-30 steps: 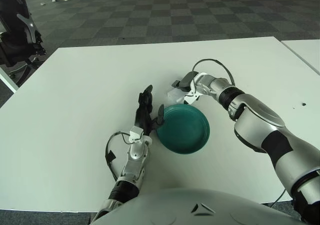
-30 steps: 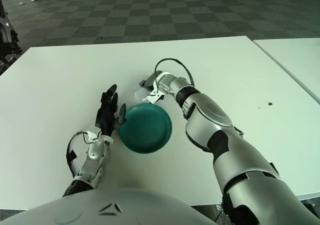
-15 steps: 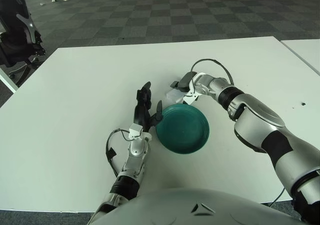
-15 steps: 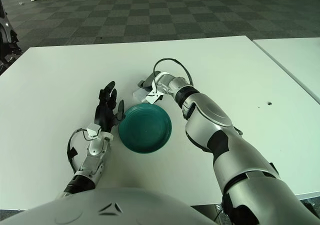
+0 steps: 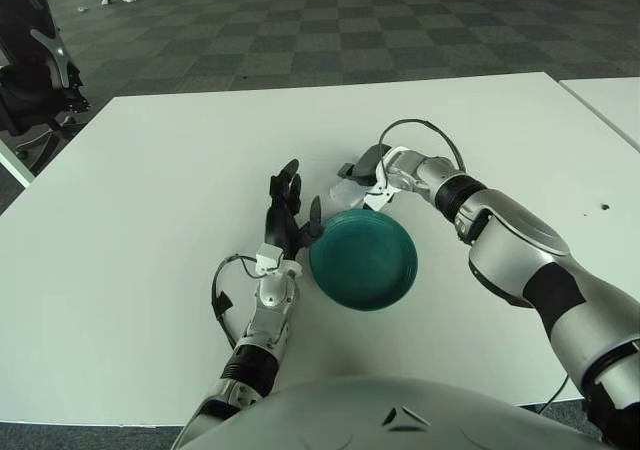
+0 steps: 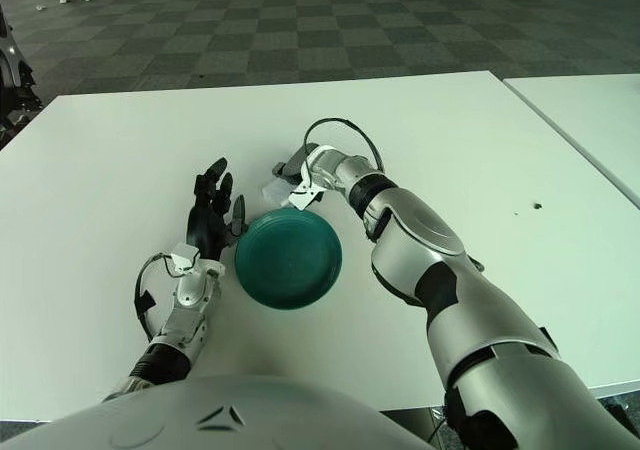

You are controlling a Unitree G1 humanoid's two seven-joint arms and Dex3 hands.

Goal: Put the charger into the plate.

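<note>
A round teal plate (image 5: 365, 262) lies empty on the white table (image 5: 160, 170), near the front middle. My left hand (image 5: 287, 208) hovers just left of the plate's rim, fingers spread and pointing away, holding nothing. My right hand (image 5: 368, 173) is just beyond the plate's far rim, low over the table, fingers open beside the small white charger (image 5: 350, 180). The charger is outside the plate, close to its far-left rim. It also shows in the right eye view (image 6: 276, 186).
A black cable loop (image 5: 420, 130) arches over my right wrist. A second white table (image 5: 612, 98) stands at the right. Dark equipment (image 5: 30, 70) stands off the table's far left corner. A small dark mark (image 5: 604, 207) is on the table at the right.
My left hand has slid a little farther away along the plate's left rim. My right hand beside the charger has hardly moved.
</note>
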